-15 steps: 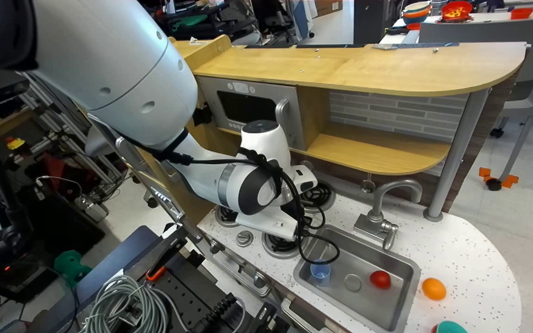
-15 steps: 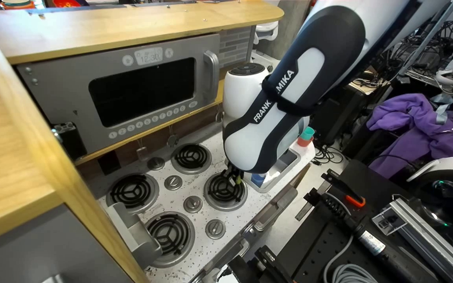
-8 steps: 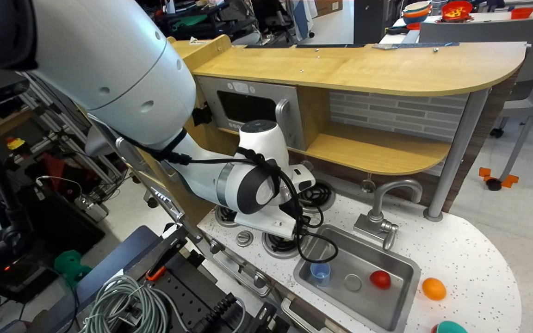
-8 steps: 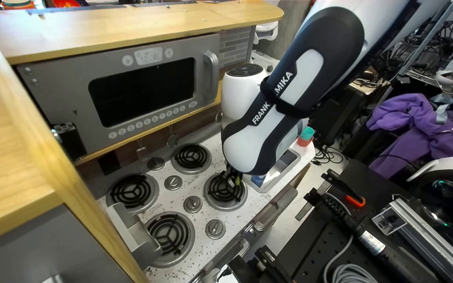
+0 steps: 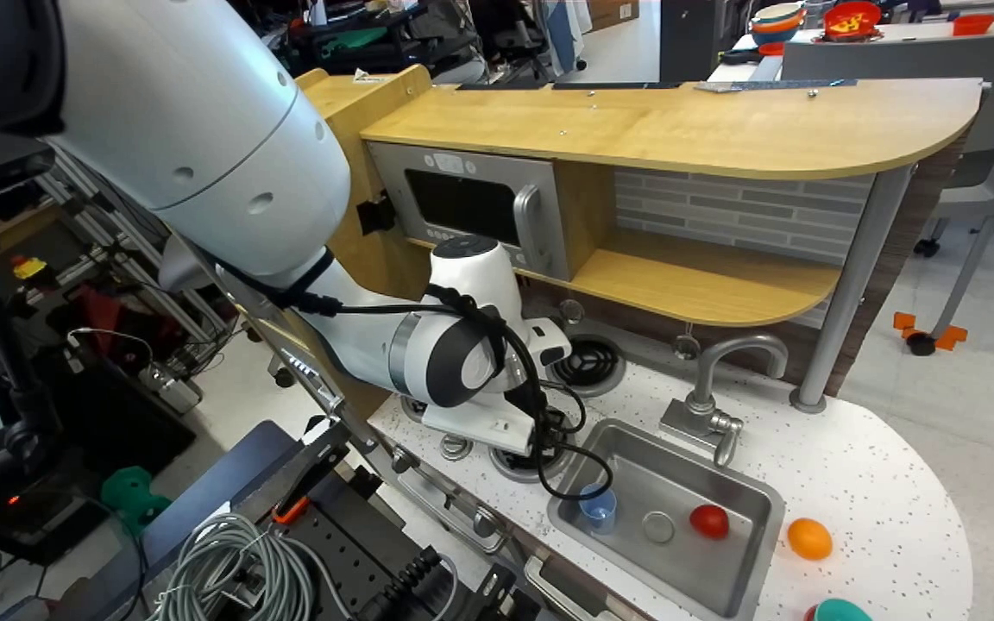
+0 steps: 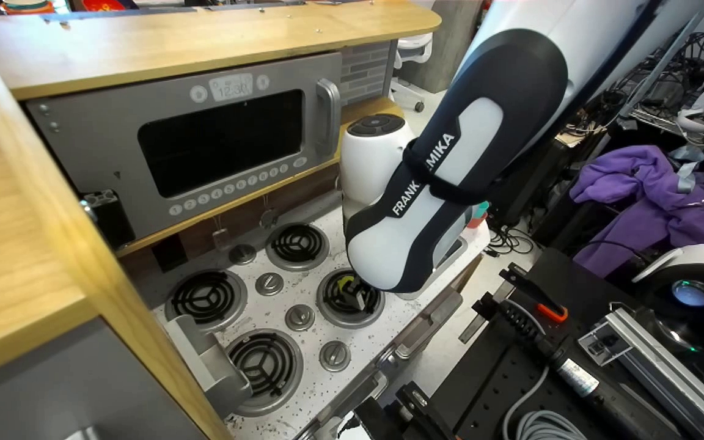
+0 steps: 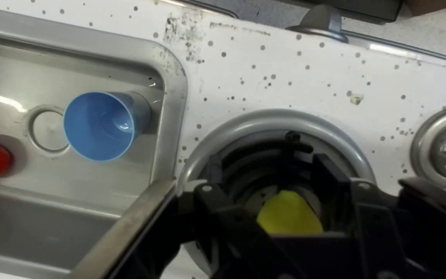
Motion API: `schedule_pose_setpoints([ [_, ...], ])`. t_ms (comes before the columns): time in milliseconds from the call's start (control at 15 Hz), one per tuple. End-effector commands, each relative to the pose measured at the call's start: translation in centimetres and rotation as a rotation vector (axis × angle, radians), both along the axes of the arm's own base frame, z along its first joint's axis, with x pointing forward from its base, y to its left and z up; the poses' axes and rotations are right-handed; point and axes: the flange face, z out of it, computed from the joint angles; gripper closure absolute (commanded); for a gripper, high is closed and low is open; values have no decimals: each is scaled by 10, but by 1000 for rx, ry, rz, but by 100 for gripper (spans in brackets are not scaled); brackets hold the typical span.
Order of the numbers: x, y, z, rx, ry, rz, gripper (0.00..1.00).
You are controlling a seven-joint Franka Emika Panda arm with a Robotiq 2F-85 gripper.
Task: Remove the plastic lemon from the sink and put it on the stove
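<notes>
The yellow plastic lemon [image 7: 290, 215] shows in the wrist view over the black coil of a stove burner [image 7: 277, 115], apparently resting there. Its lower part is hidden by the gripper. My gripper [image 7: 268, 166] is open, with one finger on each side of the lemon and gaps at its far end. In an exterior view a bit of the lemon [image 6: 346, 282] shows on the burner [image 6: 326, 308] nearest the sink, beside the gripper [image 6: 355, 296]. In an exterior view [image 5: 540, 431] the arm and cable hide the lemon. The sink [image 5: 775, 509] is beside that burner.
A blue cup [image 7: 99, 126] and a red fruit [image 5: 709, 521] are in the sink. An orange [image 5: 809, 539] and a teal cup [image 5: 840, 611] stand on the counter. The faucet [image 5: 704, 388], microwave [image 6: 230, 134] and shelf [image 5: 704, 276] stand behind. Knobs [image 6: 300, 317] sit between the burners.
The arm has moved lower and away from the sink, farther over the stove. More yellow now shows on the burner beside the fingers; earlier only a small yellow-green bit showed.
</notes>
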Motion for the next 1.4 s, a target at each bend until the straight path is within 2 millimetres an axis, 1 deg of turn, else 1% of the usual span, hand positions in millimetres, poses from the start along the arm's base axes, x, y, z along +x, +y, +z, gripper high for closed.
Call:
schedule_pose_setpoints([
  [0,-3,-8,12,-14,-19,-22,9],
  [67,-1,-13,19,-17,-31,-33,1],
  [133,-1,-18,26,-17,-35,-48,0],
  [200,-2,-23,33,-15,-38,-58,0],
  [333,-7,-35,56,-5,-55,-82,0],
  [467,-18,-47,83,17,-58,-129,0],
  [800,-65,-85,151,75,-68,-240,0],
  [1000,-91,-101,196,88,-75,-290,0],
  [1067,-64,-100,163,64,-79,-281,0],
  [1200,-78,-105,187,69,-81,-290,0],
  [1333,-85,-103,195,71,-84,-290,0],
])
